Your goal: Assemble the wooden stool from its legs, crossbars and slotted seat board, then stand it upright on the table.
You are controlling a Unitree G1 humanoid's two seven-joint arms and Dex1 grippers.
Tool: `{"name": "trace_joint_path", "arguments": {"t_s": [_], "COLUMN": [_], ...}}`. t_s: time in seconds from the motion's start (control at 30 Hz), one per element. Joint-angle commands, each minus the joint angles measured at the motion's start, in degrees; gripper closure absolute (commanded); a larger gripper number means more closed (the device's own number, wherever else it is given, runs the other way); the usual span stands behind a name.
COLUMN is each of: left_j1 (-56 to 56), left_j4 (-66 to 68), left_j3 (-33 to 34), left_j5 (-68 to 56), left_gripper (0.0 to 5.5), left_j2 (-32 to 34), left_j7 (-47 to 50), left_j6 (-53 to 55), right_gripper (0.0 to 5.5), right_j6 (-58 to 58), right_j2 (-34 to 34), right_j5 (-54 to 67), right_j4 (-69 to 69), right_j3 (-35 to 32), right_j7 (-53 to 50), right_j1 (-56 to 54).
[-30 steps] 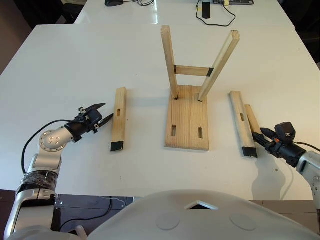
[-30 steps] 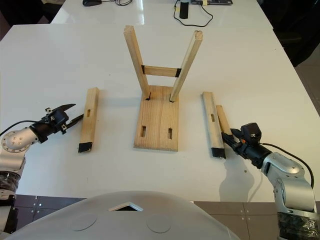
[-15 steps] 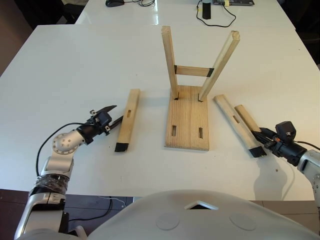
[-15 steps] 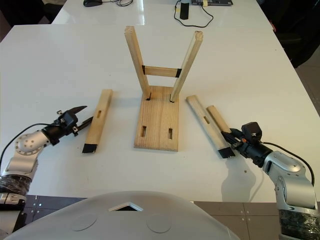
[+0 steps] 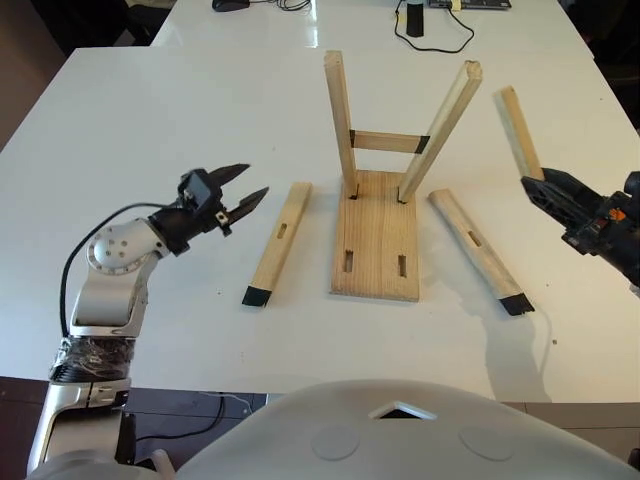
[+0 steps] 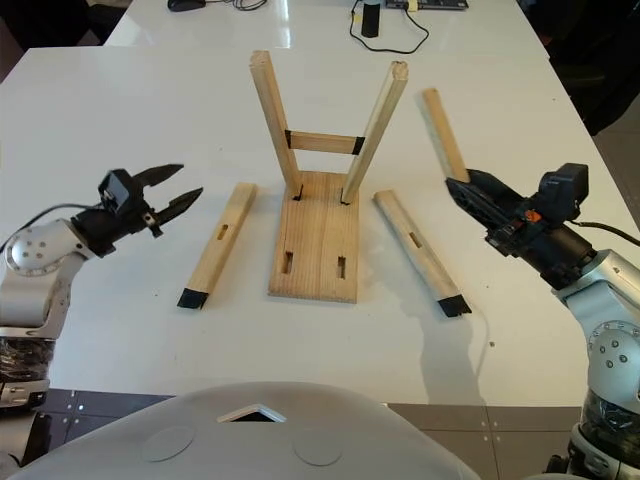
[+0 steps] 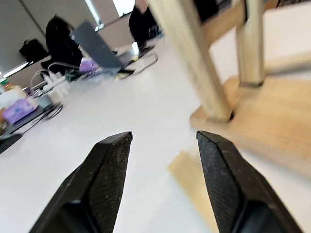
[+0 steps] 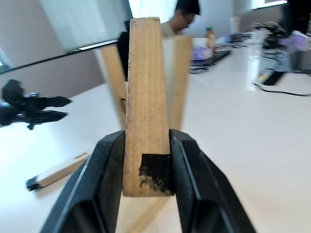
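Note:
The slotted seat board (image 5: 375,245) lies flat mid-table. Two legs (image 5: 338,120) stand in its far slots, joined by a crossbar (image 5: 387,142). One loose leg (image 5: 278,243) lies left of the board and another (image 5: 476,250) lies to its right, both with a black tip toward me. My left gripper (image 5: 243,190) hovers open above the table, left of the left loose leg, and its fingers (image 7: 109,170) hold nothing. My right gripper (image 5: 537,185) is raised at the right, shut on a short crossbar (image 8: 146,92) that points up and away.
The white table (image 5: 150,120) has free room on its left and at its front. At the far edge are a black device with a cable (image 5: 413,20) and a mouse (image 5: 228,5). People and desks are in the room behind.
My left gripper has risen off the table, and the left leg now lies nearer the board. My right gripper has lifted the short crossbar. The right leg has swung toward the board.

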Motion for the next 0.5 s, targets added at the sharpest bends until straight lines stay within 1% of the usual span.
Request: {"name": "trace_joint_path", "arguments": {"t_s": [0.03, 0.13, 0.23, 0.3, 0.37, 0.5], "left_j1": [-7.4, -13.5, -17.9, -20.5, -20.9, -21.8], "left_j4": [-11.2, -10.4, -8.9, -8.1, -8.9, -9.7], "left_j3": [-3.6, -4.2, -3.1, -1.8, -0.4, 0.8], "left_j5": [-15.1, -25.0, -32.1, -38.4, -43.6, -48.5], "left_gripper": [3.03, 3.03, 3.03, 3.03, 3.03, 3.03], "left_j2": [-0.4, -3.0, -5.3, -7.2, -7.7, -8.9], "left_j7": [-1.9, -0.6, -0.2, 0.3, -0.2, 0.5], "left_j6": [15.0, 23.6, 28.5, 31.1, 33.0, 34.8], "right_gripper": [4.20, 4.20, 4.20, 4.20, 4.20, 4.20], "right_j6": [3.8, 5.4, 7.1, 7.5, 7.8, 7.2], "right_j2": [-1.9, -1.4, -1.0, -0.7, -0.2, 0.1], "right_j5": [8.8, 13.5, 17.0, 18.2, 18.6, 15.4], "right_j4": [-4.5, -2.5, 0.7, 1.9, 2.4, 2.5], "right_j3": [6.8, 11.3, 14.1, 15.4, 17.0, 20.2], "right_j7": [1.7, 2.1, 1.3, 1.6, 2.1, 4.8], "right_j1": [-7.6, -14.7, -21.0, -22.8, -23.8, -23.0]}}
